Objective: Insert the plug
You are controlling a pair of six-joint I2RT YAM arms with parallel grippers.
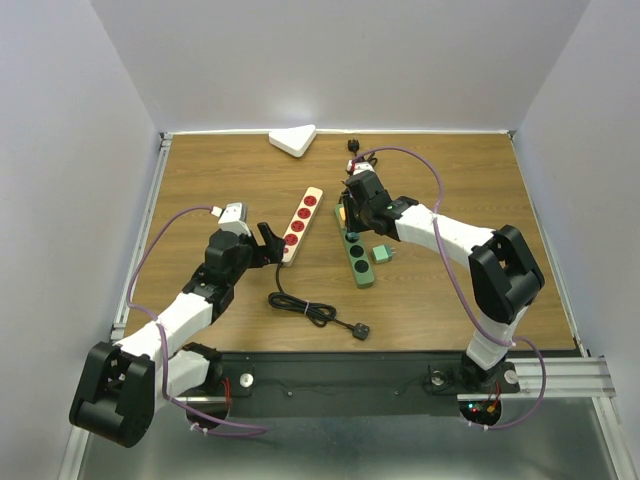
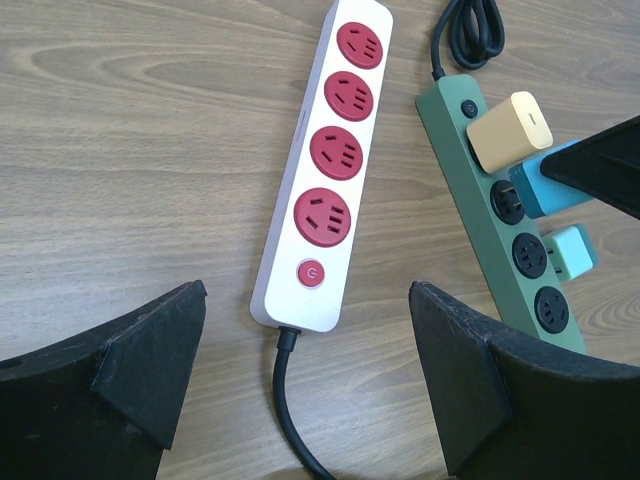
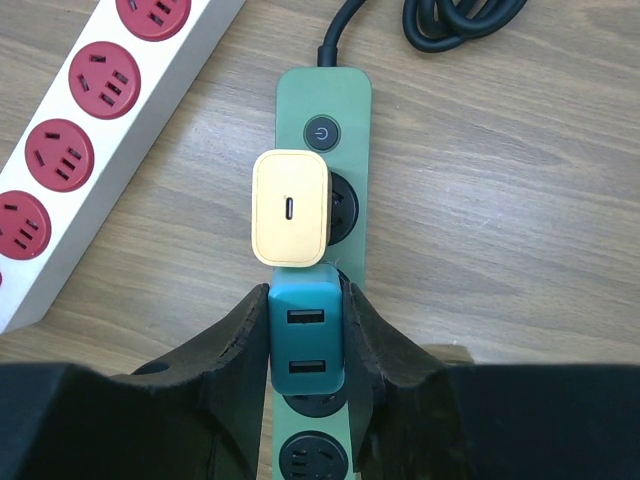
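Observation:
My right gripper (image 3: 305,335) is shut on a teal two-port USB plug (image 3: 304,340), held over the second socket of the green power strip (image 3: 322,100). A yellow plug (image 3: 290,208) sits in the first socket just above it. In the top view the right gripper (image 1: 352,207) is at the far end of the green strip (image 1: 358,262). My left gripper (image 2: 305,385) is open and empty, its jaws either side of the cable end of the white strip with red sockets (image 2: 325,170), just short of it. In the top view the left gripper (image 1: 272,243) is at that strip's near end (image 1: 300,223).
A light teal plug (image 1: 381,254) lies right of the green strip; it also shows in the left wrist view (image 2: 572,250). A black cable with plug (image 1: 320,312) runs toward the front edge. A white triangular object (image 1: 292,140) and a coiled black cord (image 1: 354,150) lie at the back.

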